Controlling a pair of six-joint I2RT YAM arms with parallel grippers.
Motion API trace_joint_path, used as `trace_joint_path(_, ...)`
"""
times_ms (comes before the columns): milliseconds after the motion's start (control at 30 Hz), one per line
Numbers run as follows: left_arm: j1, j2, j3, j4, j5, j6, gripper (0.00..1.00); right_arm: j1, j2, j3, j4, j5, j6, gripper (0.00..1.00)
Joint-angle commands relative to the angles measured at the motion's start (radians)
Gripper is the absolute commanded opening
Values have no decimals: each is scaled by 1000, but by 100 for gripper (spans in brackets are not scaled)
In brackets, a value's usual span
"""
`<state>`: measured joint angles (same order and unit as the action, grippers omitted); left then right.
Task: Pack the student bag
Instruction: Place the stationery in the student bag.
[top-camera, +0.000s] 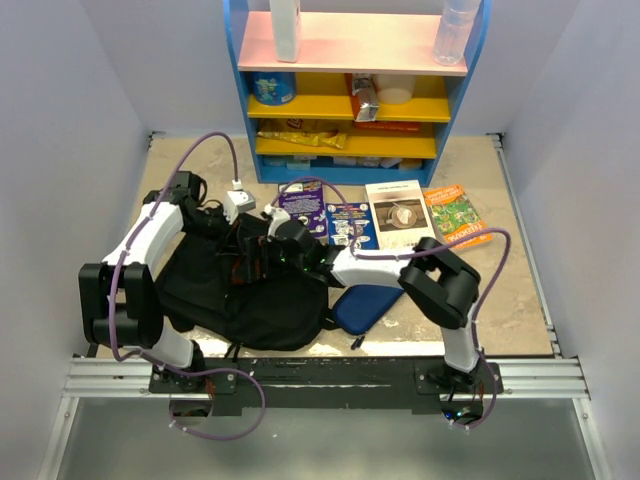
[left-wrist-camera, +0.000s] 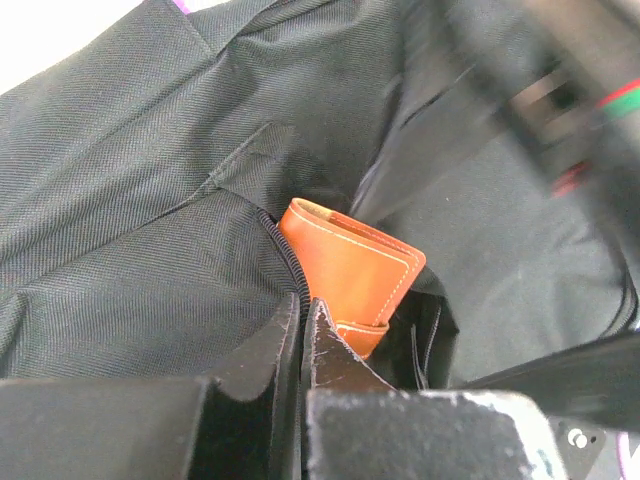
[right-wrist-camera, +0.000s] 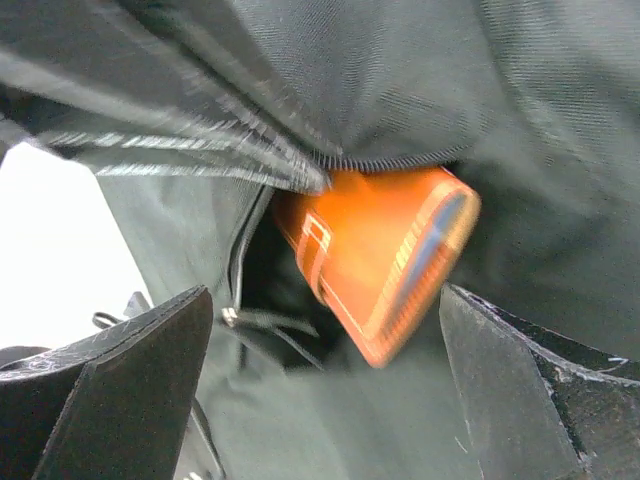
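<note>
At the mouth of the student bag (left-wrist-camera: 120, 250), my left gripper (left-wrist-camera: 303, 340) clamps its zip edge; my right gripper (right-wrist-camera: 325, 300) stands wide apart, orange wallet (right-wrist-camera: 385, 260) between its fingers.

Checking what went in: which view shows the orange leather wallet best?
Left wrist: the orange leather wallet sits sharp in the open student bag, stitching visible. Right wrist shows it larger but motion-blurred. In the top view it is small and partly hidden by the right gripper.
</note>
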<state>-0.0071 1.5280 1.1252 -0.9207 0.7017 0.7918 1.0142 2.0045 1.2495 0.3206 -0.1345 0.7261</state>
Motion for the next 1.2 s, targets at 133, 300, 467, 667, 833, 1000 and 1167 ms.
trace_joint_path(133, -5, 12, -19, 45, 56, -26, 0, 17, -162, -105, -184, 211, -189, 92)
trace_joint_path(300, -5, 11, -11, 37, 62, -26, 0, 15, -115, -42, -216, 234, -214, 42)
trace_joint_path(467, -5, 0, -11, 23, 58, -16, 0, 15, -76, 14, -201, 250, -228, 13)
trace_joint_path(667, -5, -2, -22, 25, 58, -9, 0, 15, -56, 51, -184, 257, -225, 12)
trace_joint_path(833, -5, -3, -30, 25, 55, -2, 0, 15, -69, 57, -163, 251, -221, 12)
trace_joint_path(1000, -5, -6, -31, 23, 61, -5, 0, 17, -9, 79, -140, 190, -174, 15)
trace_joint_path(1167, -5, -11, -28, 19, 64, -2, 0, 18, 51, 91, -49, 136, -143, 20)
